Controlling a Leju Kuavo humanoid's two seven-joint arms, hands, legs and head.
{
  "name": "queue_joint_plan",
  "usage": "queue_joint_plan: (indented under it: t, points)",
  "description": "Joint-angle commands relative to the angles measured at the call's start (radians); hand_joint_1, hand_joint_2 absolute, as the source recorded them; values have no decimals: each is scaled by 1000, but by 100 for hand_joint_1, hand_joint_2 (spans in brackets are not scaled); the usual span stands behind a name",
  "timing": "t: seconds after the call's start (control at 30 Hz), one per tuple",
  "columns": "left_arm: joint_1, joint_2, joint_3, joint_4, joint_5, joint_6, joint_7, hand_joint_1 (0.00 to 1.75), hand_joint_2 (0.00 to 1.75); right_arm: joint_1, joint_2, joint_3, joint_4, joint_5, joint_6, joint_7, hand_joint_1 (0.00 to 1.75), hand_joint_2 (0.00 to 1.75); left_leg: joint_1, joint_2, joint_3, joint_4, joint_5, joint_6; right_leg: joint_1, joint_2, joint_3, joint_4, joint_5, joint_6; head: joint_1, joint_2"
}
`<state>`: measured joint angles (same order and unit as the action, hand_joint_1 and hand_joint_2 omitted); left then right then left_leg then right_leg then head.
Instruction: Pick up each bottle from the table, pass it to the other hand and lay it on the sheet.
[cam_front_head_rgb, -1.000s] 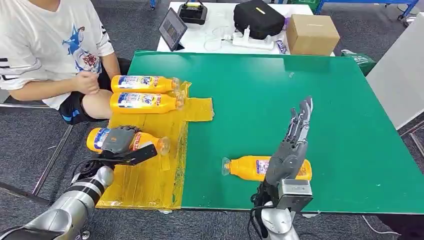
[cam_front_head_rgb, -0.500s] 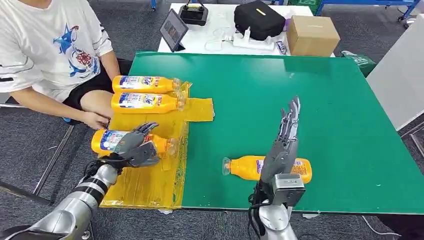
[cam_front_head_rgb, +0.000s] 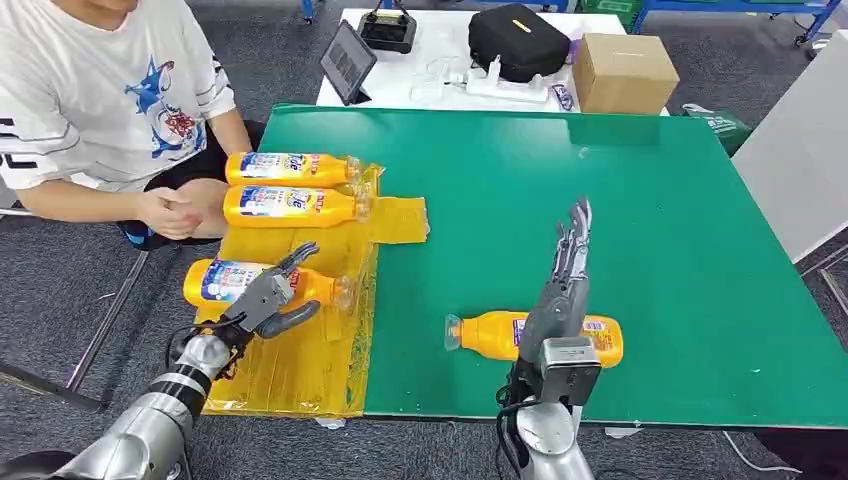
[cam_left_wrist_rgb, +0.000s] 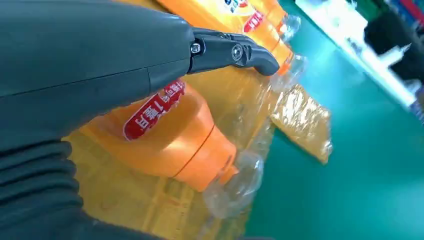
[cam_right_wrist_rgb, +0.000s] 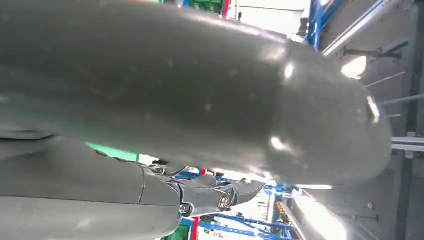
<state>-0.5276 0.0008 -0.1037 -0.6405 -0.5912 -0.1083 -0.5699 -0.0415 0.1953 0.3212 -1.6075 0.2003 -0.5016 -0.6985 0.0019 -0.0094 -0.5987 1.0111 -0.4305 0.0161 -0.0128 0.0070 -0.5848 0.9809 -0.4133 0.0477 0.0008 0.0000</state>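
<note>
Three orange bottles lie on the yellow sheet (cam_front_head_rgb: 300, 370) at the green table's left edge: two at the back (cam_front_head_rgb: 290, 168) (cam_front_head_rgb: 295, 205) and a third (cam_front_head_rgb: 235, 281) nearer me. My left hand (cam_front_head_rgb: 270, 302) hovers at that third bottle's near side with its fingers spread, holding nothing. In the left wrist view the same bottle (cam_left_wrist_rgb: 170, 135) lies on the sheet (cam_left_wrist_rgb: 125, 210) under my finger (cam_left_wrist_rgb: 230, 50). A fourth bottle (cam_front_head_rgb: 490, 335) lies on the bare table (cam_front_head_rgb: 650, 200). My right hand (cam_front_head_rgb: 562, 290) stands upright over it, fingers straight and empty.
A person sits at the table's left, hands (cam_front_head_rgb: 170, 212) together close to the sheet. Behind the green table a white table holds a tablet (cam_front_head_rgb: 345, 58), a black bag (cam_front_head_rgb: 517, 38) and a cardboard box (cam_front_head_rgb: 622, 68).
My left hand has let go of the third bottle, opened and drawn back a little. The person's hand reached toward that bottle, then withdrew. My right hand has drifted slightly left and lower.
</note>
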Motion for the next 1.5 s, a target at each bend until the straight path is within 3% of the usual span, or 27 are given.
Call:
queue_joint_plan:
  t: [0.03,0.2,0.27,0.3,0.33,0.5,0.53,0.7,0.8,0.9,1.0,1.33,1.5]
  points:
    - [44,-27,60,-48,30,3,16,0,0,-34,1,-19,87,4,0,0,0,0,1,2,1,-1,-1,-1,1,0,1,-1,0,-1,0,0]
    - [50,-41,92,-64,63,34,7,0,0,-38,-15,-4,114,42,30,27,0,0,1,2,0,0,-1,-1,1,1,0,-1,0,-1,0,0]
    - [82,-90,176,-199,144,229,-35,0,0,-37,-23,4,158,113,54,66,0,0,1,1,0,0,0,0,1,0,0,-1,0,-1,0,0]
    - [102,-116,220,-280,157,366,-53,0,0,-38,-34,17,180,168,64,86,0,175,2,3,1,-1,-1,-1,2,1,1,-2,1,-2,0,0]
    - [119,-139,242,-355,165,488,-75,0,175,-28,-37,13,185,193,60,92,0,175,3,3,1,0,-1,-1,3,1,1,-3,1,-2,0,0]
    - [312,-206,225,-744,377,524,-107,0,175,19,-177,-16,184,478,140,364,0,175,2,-1,-3,0,-1,0,2,-3,-1,-3,-1,0,0,0]
    - [339,-208,210,-774,377,527,-108,0,175,30,-187,-32,173,478,146,360,0,175,2,0,-3,0,-2,0,3,-2,-1,-3,-1,0,0,0]
    - [338,-206,204,-760,387,538,-113,0,175,35,-178,-43,162,483,161,354,0,175,1,0,-3,1,-3,0,1,-1,-2,-3,-2,-1,0,0]
    - [407,-221,166,-817,405,522,-127,0,175,72,-236,-57,116,570,205,465,0,175,0,1,-10,0,-1,0,0,0,-9,-2,0,0,0,0]
    - [477,-225,116,-843,382,500,-100,0,175,118,-318,-67,71,661,281,576,0,175,0,0,-6,-1,-3,0,1,-1,-4,-4,-2,-1,0,0]
    - [514,-234,83,-834,416,441,-69,0,175,167,-376,-76,30,686,337,628,0,175,-1,-2,-7,0,-3,1,0,-3,-6,-3,-2,0,0,0]
    - [494,-243,60,-756,412,409,-59,0,175,203,-402,-75,-15,687,355,679,0,175,0,0,-9,0,-3,1,0,-1,-8,-3,-1,-1,0,0]
    - [462,-240,48,-691,418,386,-53,0,175,148,-432,-99,97,638,407,692,0,175,0,1,-6,0,-3,1,1,-1,-5,-4,-1,-1,0,0]
